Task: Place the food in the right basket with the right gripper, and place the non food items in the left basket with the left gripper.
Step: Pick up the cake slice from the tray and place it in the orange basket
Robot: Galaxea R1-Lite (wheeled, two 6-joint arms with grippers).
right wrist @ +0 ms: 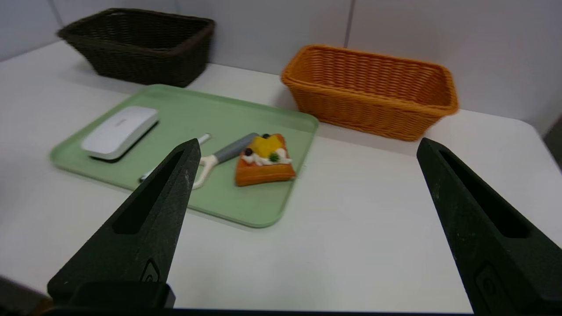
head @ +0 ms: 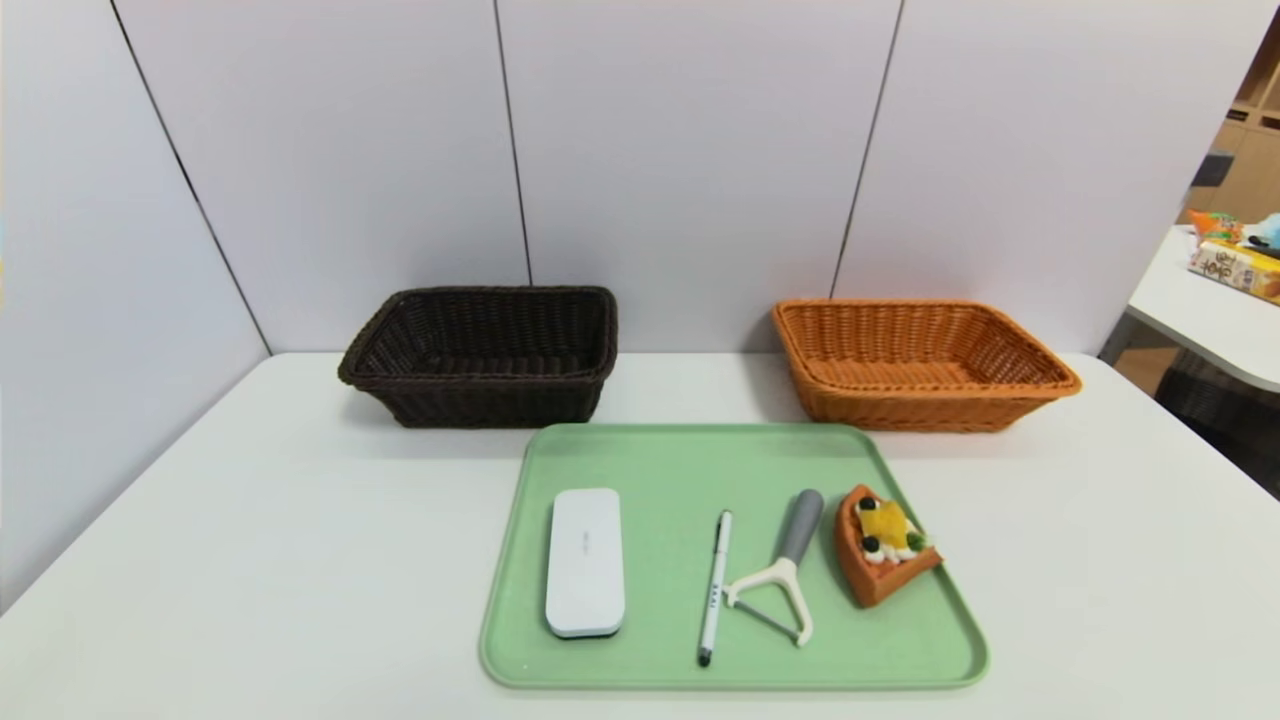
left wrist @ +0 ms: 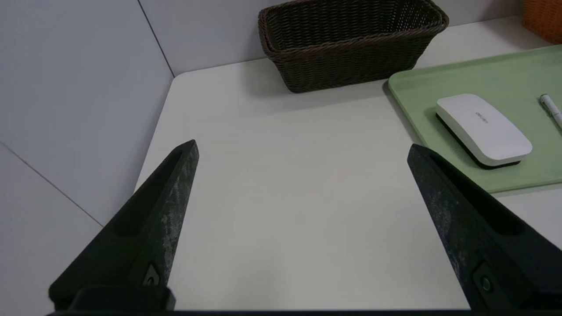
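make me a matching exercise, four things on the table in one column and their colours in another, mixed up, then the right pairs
Things:
1. left basket
2. right basket
3. tray
4. case

Colours:
A. pale green
B. white
C. dark brown
D. orange-tan

Pairs: 1-C, 2-D, 3-A, 4-B

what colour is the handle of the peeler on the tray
Grey: the peeler has a grey handle and a white Y-shaped head, clearest in the head view.
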